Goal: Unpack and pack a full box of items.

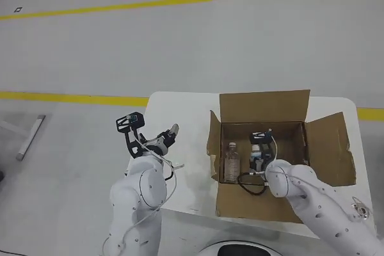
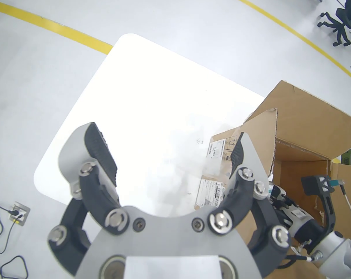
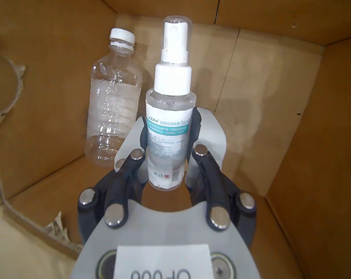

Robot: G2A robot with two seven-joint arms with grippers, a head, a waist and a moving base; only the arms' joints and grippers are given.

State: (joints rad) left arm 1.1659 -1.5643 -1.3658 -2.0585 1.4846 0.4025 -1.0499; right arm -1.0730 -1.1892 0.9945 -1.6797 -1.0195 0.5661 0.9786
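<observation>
Top view. Cardboard box: stood open on the white table, flaps spread. Plastic bottle, clear: lay on the box floor near one side wall. Right gripper: was down inside the box. Left gripper: hung over the table beside the box, outside it.

Left wrist view. Left gripper's jaws were spread wide, nothing between them, with bare tabletop beneath.

Right wrist view. Spray bottle, white pump under a clear cap: was clamped at its labelled body by the right gripper's jaws, inside the box. The white-capped plastic bottle lay just beside it.
</observation>
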